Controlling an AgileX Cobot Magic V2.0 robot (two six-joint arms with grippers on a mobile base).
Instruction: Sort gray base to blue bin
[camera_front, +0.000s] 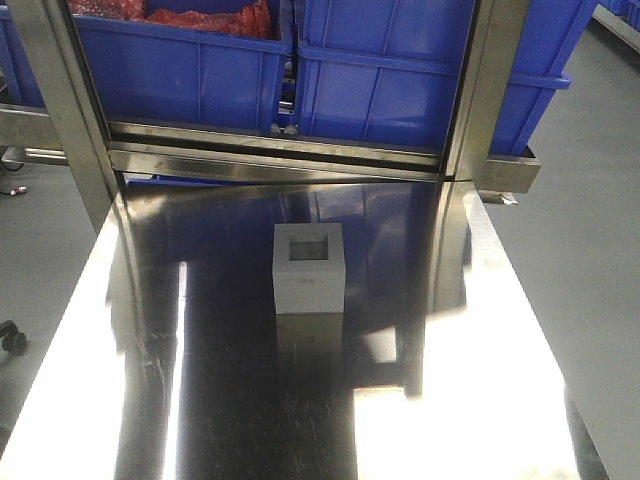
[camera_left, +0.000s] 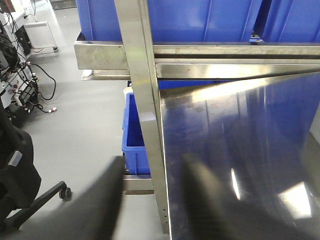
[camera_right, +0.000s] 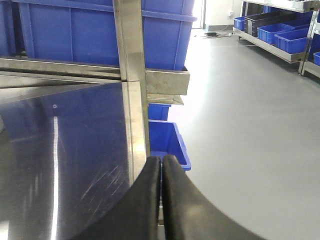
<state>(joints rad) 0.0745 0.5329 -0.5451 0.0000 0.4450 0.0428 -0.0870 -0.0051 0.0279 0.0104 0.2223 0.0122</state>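
1. The base (camera_front: 309, 268) stands upright near the middle of the table (camera_front: 150, 400), its square recess facing up. Nothing touches it.
2. A bin (camera_front: 400, 90) sits on the rack (camera_front: 280, 155) behind the table's far edge, well apart from the base. A second bin (camera_front: 180, 75) beside it holds red material (camera_front: 215, 20). Which one is the target cannot be told.
3. The left fingers (camera_left: 205, 190) are blurred but appear spread, with nothing between them. They hang over the table's left edge.
4. The right fingers (camera_right: 145, 200) are pressed together and hold nothing. They sit at the table's right edge.
5. Each wrist view shows only a sliver of the base, so both arms are judged well clear of it. The pick has not begun.
6. Handling, as a judgement:
   - The base looks rigid and matte, so it should not crush or slip under a firm pinch.
   - The recess suggests it is hollow and probably light.
   - The polished table gives little friction, so a one-sided nudge could slide or turn it.
7. Recommended hold: come down from above and close on two opposite outer walls, below the top rim. Alternatively, put one finger in the recess and pinch a single wall.
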